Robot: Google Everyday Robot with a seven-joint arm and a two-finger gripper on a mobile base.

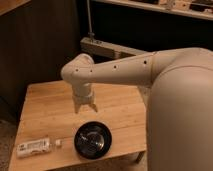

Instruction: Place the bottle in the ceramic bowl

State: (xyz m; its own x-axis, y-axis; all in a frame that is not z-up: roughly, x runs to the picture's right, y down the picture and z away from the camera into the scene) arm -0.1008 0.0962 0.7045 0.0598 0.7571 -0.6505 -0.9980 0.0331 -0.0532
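One empty bowl [93,140], bottle [34,147] lying beside it on wooden bench [50,102], gripper [85,109] above bench, jaws apart, holding nothing.

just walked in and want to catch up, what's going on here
The robot's cream-coloured arm reaches over the pale wooden table, its pincer pointing down, open and empty, just behind the round glossy black ceramic bowl. The small clear plastic bottle with a whitish label lies on its side near the table's front edge, on the picture's left of the bowl and apart from it. The bottle is not yet picked up, and the bowl holds nothing.
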